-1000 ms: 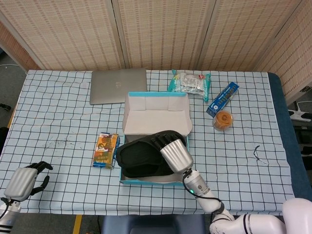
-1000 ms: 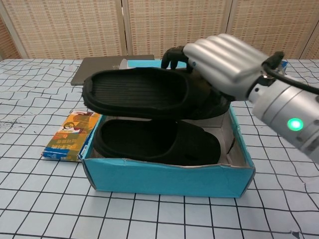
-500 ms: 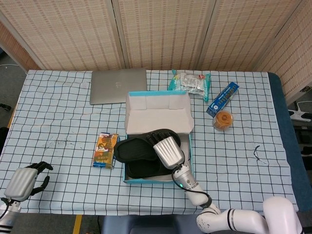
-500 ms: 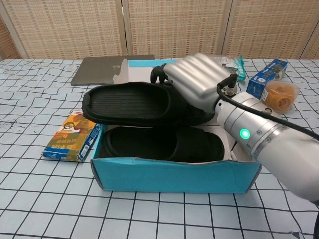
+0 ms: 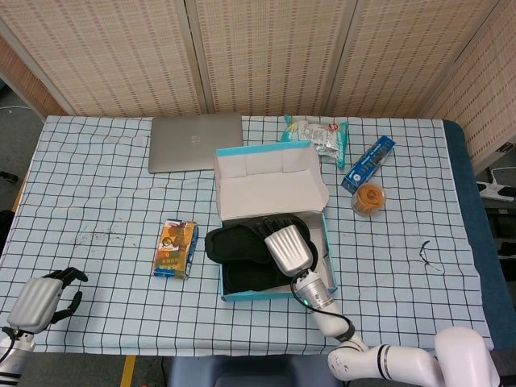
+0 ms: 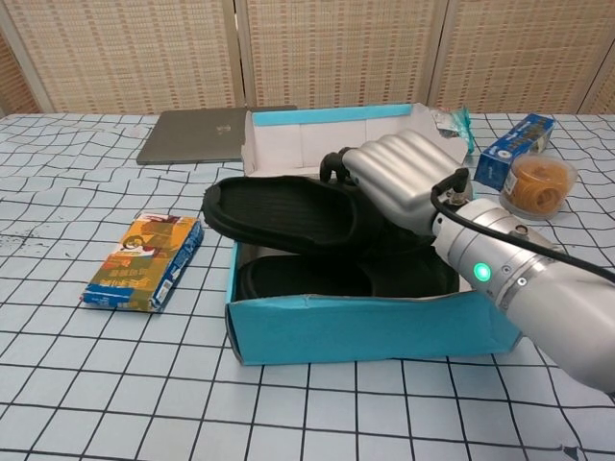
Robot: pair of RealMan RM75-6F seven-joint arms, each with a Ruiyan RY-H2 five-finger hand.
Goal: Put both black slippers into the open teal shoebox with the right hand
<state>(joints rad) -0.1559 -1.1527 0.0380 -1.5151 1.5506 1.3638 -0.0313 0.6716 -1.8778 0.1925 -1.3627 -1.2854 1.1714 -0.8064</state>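
The open teal shoebox [image 5: 230,296] [image 6: 356,328] stands mid-table with its lid [image 5: 270,182] raised behind. One black slipper [image 6: 307,279] lies flat on the box floor. My right hand [image 5: 289,247] [image 6: 396,181] grips the second black slipper [image 5: 235,244] [image 6: 283,211] by its toe end. That slipper sits above the first, its heel sticking out over the box's left wall. My left hand [image 5: 36,301] rests at the table's front left corner with fingers curled, holding nothing.
A small colourful packet [image 5: 176,247] [image 6: 141,261] lies just left of the box. Behind it are a grey laptop [image 5: 196,141], a snack bag [image 5: 316,135], a blue carton [image 5: 368,162] and a tub of rubber bands [image 5: 370,197].
The shoebox has slid right along the table, away from the packet. My right hand has sunk lower with the second slipper, which now sits closer over the first.
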